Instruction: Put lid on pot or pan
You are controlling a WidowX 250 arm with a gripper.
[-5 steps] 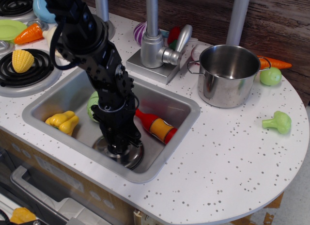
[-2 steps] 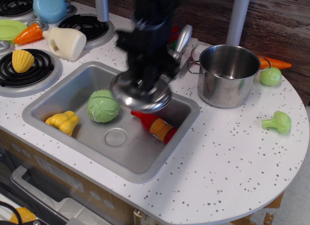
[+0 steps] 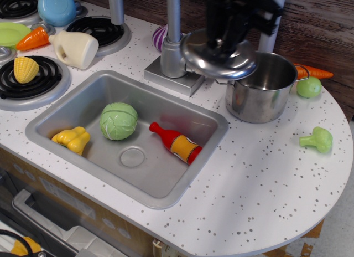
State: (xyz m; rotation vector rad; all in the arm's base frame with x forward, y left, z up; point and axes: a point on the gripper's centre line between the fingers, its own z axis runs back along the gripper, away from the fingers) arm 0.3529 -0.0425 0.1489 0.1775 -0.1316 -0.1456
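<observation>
The round shiny steel lid (image 3: 218,56) hangs in the air, held from above by my black gripper (image 3: 223,36), which is shut on its centre knob. The lid is tilted slightly and overlaps the left rim of the shiny steel pot (image 3: 261,86), which stands open on the white counter to the right of the sink. The gripper and arm are blurred and cover the knob.
The grey sink basin (image 3: 66,110) holds a green cabbage (image 3: 118,121), a red bottle (image 3: 176,143) and a yellow pepper (image 3: 71,139). The faucet (image 3: 172,41) stands just left of the lid. A broccoli (image 3: 318,139), a green ball (image 3: 308,87) and a carrot (image 3: 316,73) lie right of the pot.
My gripper lifted the lid out of the sink bottom and carried it up and to the right, from over the sink to the pot's left rim.
</observation>
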